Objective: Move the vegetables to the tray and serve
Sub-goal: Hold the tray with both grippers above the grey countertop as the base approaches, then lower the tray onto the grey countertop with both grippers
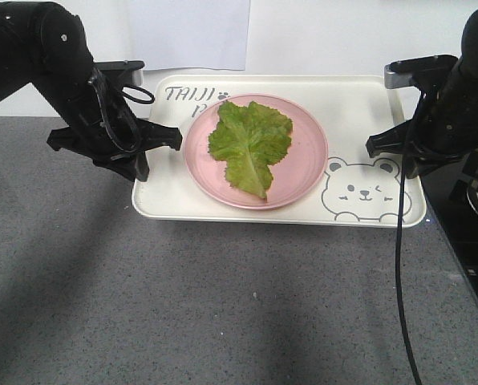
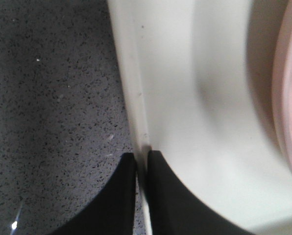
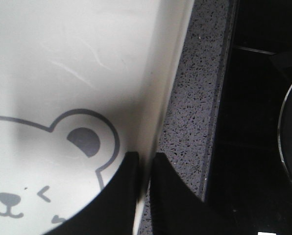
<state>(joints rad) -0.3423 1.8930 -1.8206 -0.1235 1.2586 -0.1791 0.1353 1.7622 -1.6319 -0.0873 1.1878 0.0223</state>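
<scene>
Front-facing view: the vegetables (image 1: 251, 143) are already plated on the tray (image 1: 359, 104), whose side rims are clamped by left gripper (image 2: 141, 161) and right gripper (image 3: 145, 166); serving remains.

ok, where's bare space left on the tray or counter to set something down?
On the tray: the back-right corner, beyond the pink plate. On the grey counter: the whole front stretch. Crowded: both short tray edges, clamped by the left gripper and right gripper.
</scene>
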